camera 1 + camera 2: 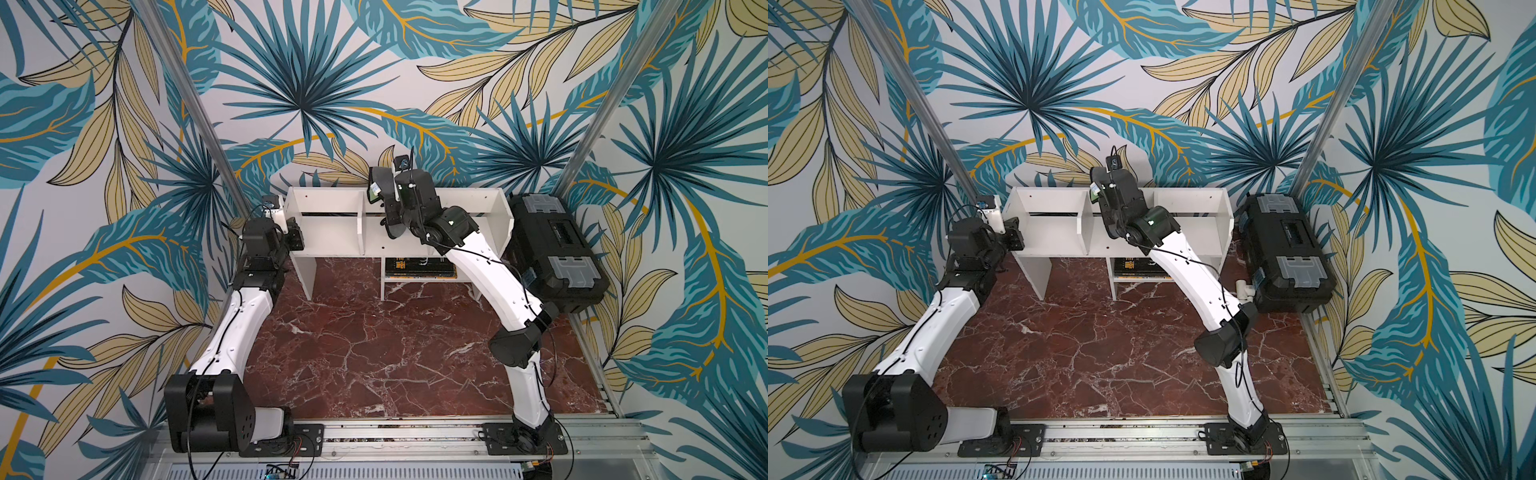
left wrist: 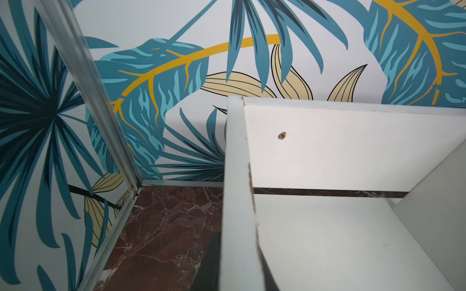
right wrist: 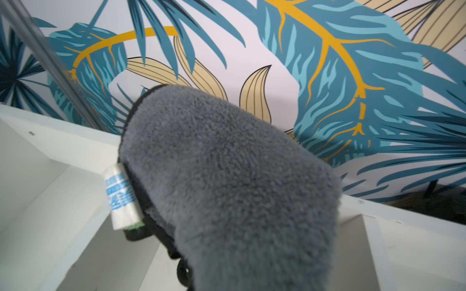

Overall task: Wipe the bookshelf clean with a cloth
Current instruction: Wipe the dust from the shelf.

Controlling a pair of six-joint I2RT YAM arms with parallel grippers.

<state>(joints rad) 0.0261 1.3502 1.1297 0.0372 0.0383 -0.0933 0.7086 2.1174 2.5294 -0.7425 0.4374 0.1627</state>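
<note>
Item: cloth (image 3: 227, 176). Bunched in your right tool (image 1: 388, 199), jaws closed on it, raised over the bookshelf (image 1: 328, 232) middle compartment, near a divider.
Left tool (image 1: 294, 237): clamped on the shelf's end wall.
Handling: lower until the pile presses flat, then stroke along the board.

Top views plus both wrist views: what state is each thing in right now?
bookshelf: standing upright on its legs.
cloth: draped over the right gripper, at the middle compartment.
left gripper: shut on the bookshelf's left end panel.
right gripper: shut on the cloth.
toolbox: lid closed.
books: lying flat in the lower cubby.
</note>
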